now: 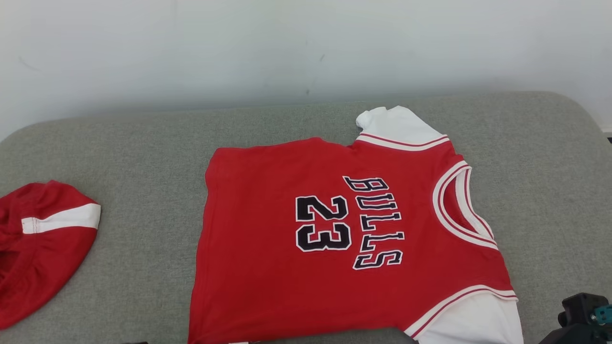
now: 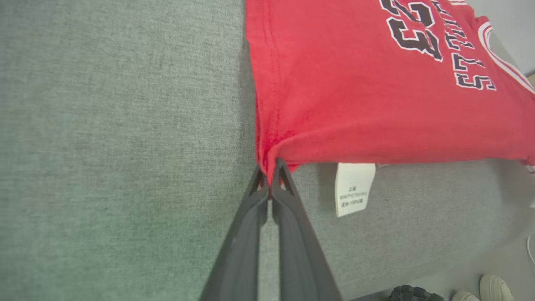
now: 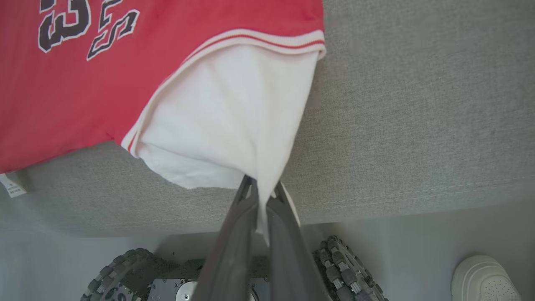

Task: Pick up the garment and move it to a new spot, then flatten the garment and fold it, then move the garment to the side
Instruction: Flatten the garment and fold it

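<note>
Head view: the red jersey [image 1: 325,239] lies flat on the grey table [image 1: 143,143]. Left end effector [image 2: 271,168] pinches its hem corner [image 2: 272,146]; right end effector [image 3: 261,187] clamps the white sleeve [image 3: 225,125].

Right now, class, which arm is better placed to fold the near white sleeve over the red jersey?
Right, probably: the right pincer is shut on the white fabric sleeve of the red basketball jersey, while the left pincer pinches the jersey's red hem corner, away from it.
</note>
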Controlling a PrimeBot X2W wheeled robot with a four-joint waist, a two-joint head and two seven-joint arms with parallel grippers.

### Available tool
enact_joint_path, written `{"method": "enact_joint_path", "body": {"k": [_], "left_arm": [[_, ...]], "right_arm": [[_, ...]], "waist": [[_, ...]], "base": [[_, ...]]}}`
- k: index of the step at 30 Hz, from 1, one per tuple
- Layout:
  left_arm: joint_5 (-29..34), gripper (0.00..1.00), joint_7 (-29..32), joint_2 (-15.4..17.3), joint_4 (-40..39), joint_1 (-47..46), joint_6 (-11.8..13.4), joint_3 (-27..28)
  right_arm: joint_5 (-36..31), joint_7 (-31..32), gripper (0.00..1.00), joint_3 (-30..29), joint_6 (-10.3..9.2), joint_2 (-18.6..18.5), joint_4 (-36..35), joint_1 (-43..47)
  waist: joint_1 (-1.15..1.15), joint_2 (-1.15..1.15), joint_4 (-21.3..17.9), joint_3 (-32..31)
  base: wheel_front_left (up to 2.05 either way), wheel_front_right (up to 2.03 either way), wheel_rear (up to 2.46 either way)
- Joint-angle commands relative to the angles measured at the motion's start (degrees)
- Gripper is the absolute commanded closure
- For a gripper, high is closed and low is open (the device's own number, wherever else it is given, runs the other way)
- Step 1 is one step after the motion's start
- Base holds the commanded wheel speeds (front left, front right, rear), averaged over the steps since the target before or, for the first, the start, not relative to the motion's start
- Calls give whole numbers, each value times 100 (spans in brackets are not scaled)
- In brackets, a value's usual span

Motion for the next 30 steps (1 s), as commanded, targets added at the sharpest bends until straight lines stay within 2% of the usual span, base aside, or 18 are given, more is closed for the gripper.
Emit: {"method": "enact_joint_path", "body": {"k": [1,3,7,15,20,30], "left_arm": [[95,100,25,61,-27,69,45,-15],[132,100,50,159,-70,137,139,-28],[98,100,1,209,-147,216,163,12],[-365,100,-482,-56,-450,143,-377,307],[-708,100,-413,-247,-581,-46,-531,437],[-667,100,-286,-481,-383,-783,-360,536]], "right_arm": [[18,43,100,9,-13,5,-32,67],[59,254,100,-3,-13,4,-81,212],[109,435,100,-47,-13,3,-199,313],[560,-199,100,20,-13,2,-408,-74],[748,-598,100,15,-13,5,-403,-433],[723,-1083,100,115,-13,3,155,-1503]], "waist": [[1,1,-8,-12],[1,1,-4,-37],[1,1,23,-43],[1,1,94,-35],[1,1,140,26],[1,1,152,335]], "base": [[0,0,0],[0,0,0],[0,0,0],[0,0,0],[0,0,0],[0,0,0]]}}
